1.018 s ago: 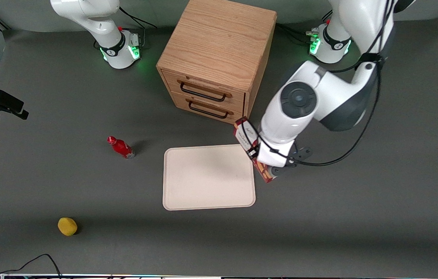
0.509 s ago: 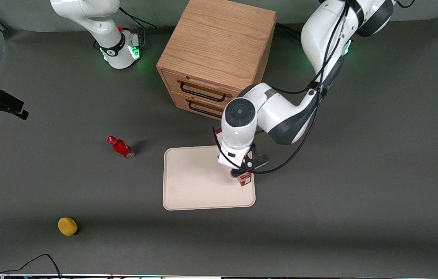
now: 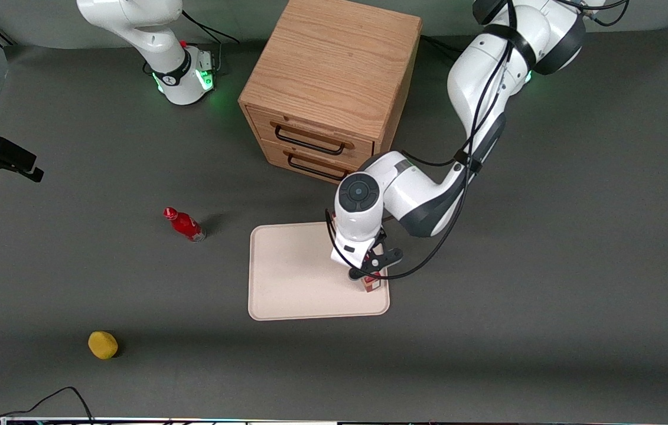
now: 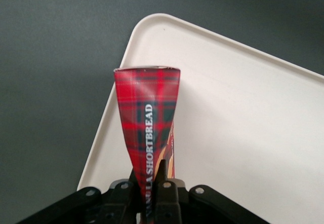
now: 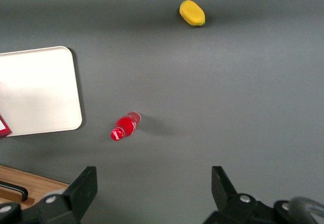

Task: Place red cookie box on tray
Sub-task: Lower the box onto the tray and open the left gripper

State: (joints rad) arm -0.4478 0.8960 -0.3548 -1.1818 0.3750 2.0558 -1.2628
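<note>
The tool (image 3: 367, 273) is over the tray (image 3: 298, 283), near the tray's corner at about 4 o'clock in the front view. It grips the box (image 3: 372, 283) tight between its two fingers (image 4: 161, 176). The box is held with its long side level. The tool grips it mid-length, and the short ends stick out to either side. I cannot tell if the box touches the tray. In the wrist view the narrow red checked side of the box (image 4: 148, 122) faces the camera, with white letters running along its length. One short end sits over the tray's rim (image 4: 109, 117), close to a rounded corner.

The tray lies flat on the grey bench (image 3: 546, 295), in front of the wood drawers (image 3: 328, 88). A small red bottle (image 3: 183, 224) lies on the bench at about 9 o'clock from the tray, toward the parked arm's end. A yellow lump (image 3: 103, 345) sits nearer the front camera than the bottle.
</note>
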